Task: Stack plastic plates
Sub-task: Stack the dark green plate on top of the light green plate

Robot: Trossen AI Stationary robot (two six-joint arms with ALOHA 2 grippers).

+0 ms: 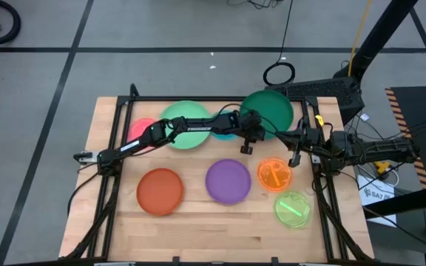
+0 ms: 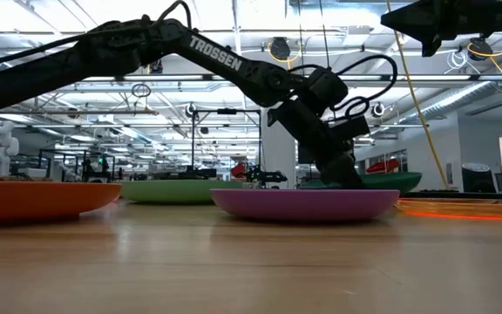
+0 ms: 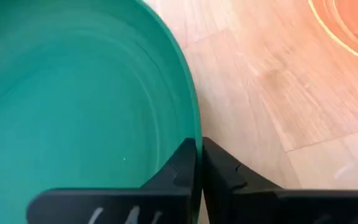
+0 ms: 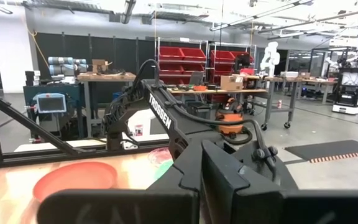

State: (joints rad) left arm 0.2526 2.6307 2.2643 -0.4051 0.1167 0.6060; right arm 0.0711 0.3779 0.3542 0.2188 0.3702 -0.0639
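Note:
My left gripper reaches over the far middle of the table and is shut on the dark green plate; it also shows in the low view. My right gripper hovers shut and empty near the table's right side, above the small orange plate. The light green plate, pink plate and blue plate lie under the left arm. The red-orange plate, purple plate and lime green plate lie flat nearer the front. My left gripper pinches the dark green plate's rim on its near-left side, one finger inside the plate and one finger outside. The fingers come slanting down from the table's left. Whether the plate is lifted off the table I cannot tell.
A black frame runs along the table's far edge and sides. Bare wood shows along the front edge. In the low view the purple plate stands in front of my left gripper, with the red-orange plate to its left.

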